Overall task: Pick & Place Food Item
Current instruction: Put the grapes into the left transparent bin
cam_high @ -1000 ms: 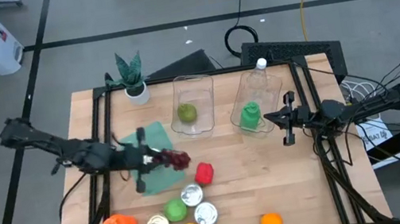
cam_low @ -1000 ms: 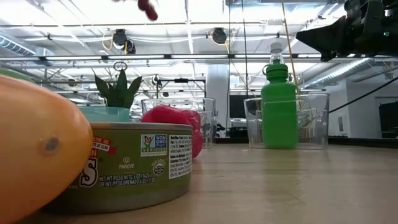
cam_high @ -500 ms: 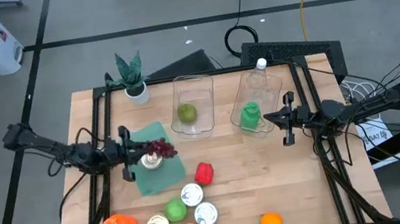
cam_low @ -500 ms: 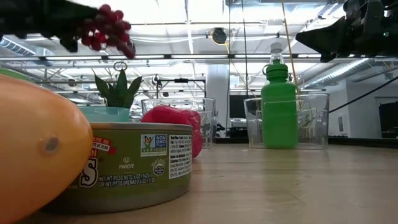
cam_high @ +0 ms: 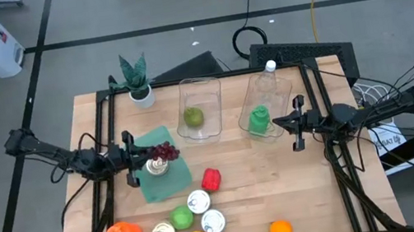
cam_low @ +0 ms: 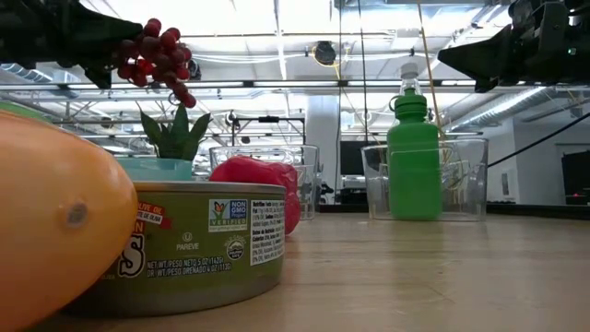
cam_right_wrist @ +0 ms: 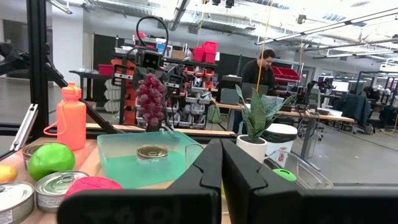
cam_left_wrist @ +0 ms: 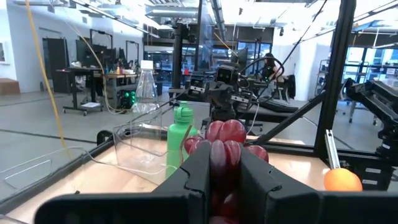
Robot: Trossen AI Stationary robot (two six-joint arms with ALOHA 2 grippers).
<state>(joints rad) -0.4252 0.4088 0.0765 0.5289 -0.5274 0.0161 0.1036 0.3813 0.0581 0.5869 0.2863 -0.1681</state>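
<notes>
The left hand (cam_high: pixel 149 156) is clamped on the grape bunch (cam_high: pixel 164 152), hanging over the teal tray (cam_high: pixel 169 180) near the surface's 9 o'clock. The hold looks stem-thin, perhaps; a swing could shake grapes loose. The right hand (cam_high: pixel 295 124), fingers together, waits at 3 o'clock.

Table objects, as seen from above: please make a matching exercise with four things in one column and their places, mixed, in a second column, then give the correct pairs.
Things
1. grapes
2. green bottle
3. small can
4. orange

Places
A. in the green bin
B. in the right clear bin
C. on the table, near its front edge
D. held by the left gripper, above the green bin

Pairs: 1-D, 2-B, 3-A, 4-C
</notes>
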